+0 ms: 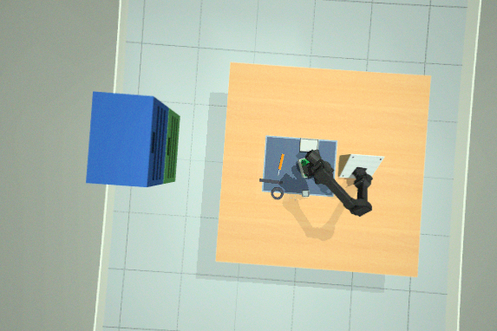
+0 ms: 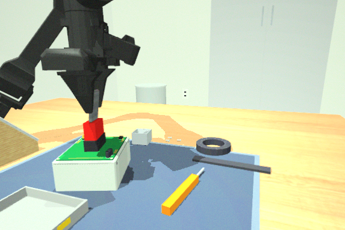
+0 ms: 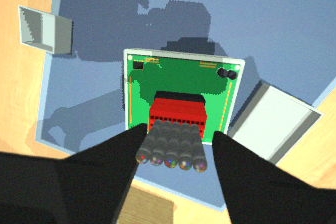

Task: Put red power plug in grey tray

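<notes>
The red power plug [image 2: 93, 129] [image 3: 179, 114] sits in its black socket [image 2: 94, 145] on the green circuit board [image 2: 115, 145] [image 3: 185, 75] [image 1: 304, 163], which tops a white box. A grey cable bundle [image 3: 172, 147] rises from the plug. My gripper [image 2: 94, 115] [image 3: 179, 133] [image 1: 305, 168] hangs straight over the plug with one finger on each side of the cable bundle. The fingers stand a little apart from it, so the gripper is open. The grey tray [image 2: 31, 211] [image 3: 277, 125] [image 1: 309, 144] lies empty beside the board.
On the blue mat [image 2: 217, 195] lie an orange-handled screwdriver [image 2: 181, 191] [image 1: 281, 162], a dark bar [image 2: 232, 164] [image 1: 270, 180], a dark ring [image 2: 202, 147] [image 1: 272, 193] and a small white box [image 2: 141, 136] [image 3: 42, 32]. A blue cabinet [image 1: 122, 139] stands off the table.
</notes>
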Controlling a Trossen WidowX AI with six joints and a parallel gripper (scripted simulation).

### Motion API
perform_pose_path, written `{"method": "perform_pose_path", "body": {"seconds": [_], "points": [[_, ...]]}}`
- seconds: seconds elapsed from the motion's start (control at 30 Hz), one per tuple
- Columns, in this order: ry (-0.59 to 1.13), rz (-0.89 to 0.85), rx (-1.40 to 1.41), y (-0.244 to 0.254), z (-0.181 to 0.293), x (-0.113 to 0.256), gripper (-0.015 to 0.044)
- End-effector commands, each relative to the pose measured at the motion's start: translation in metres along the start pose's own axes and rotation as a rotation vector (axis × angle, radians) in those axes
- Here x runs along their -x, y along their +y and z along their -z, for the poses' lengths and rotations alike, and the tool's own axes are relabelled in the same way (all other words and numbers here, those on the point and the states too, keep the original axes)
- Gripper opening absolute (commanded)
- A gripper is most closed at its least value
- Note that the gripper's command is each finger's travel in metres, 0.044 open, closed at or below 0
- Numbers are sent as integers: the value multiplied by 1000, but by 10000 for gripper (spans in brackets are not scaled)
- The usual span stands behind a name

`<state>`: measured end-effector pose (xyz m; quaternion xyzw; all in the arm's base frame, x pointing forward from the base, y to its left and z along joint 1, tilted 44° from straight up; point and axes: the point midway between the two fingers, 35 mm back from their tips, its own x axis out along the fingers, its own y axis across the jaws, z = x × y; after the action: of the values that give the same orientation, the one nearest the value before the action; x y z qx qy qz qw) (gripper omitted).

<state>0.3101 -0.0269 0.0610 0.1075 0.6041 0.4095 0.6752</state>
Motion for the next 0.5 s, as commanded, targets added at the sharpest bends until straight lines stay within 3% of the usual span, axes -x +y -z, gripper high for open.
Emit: {"method": "perform_pose_path", "body": {"seconds": [0.0,0.47], "points": [[0,-2,0,0,0,-1,253],[-1,-3,0,1,-1,-17,253]]}}
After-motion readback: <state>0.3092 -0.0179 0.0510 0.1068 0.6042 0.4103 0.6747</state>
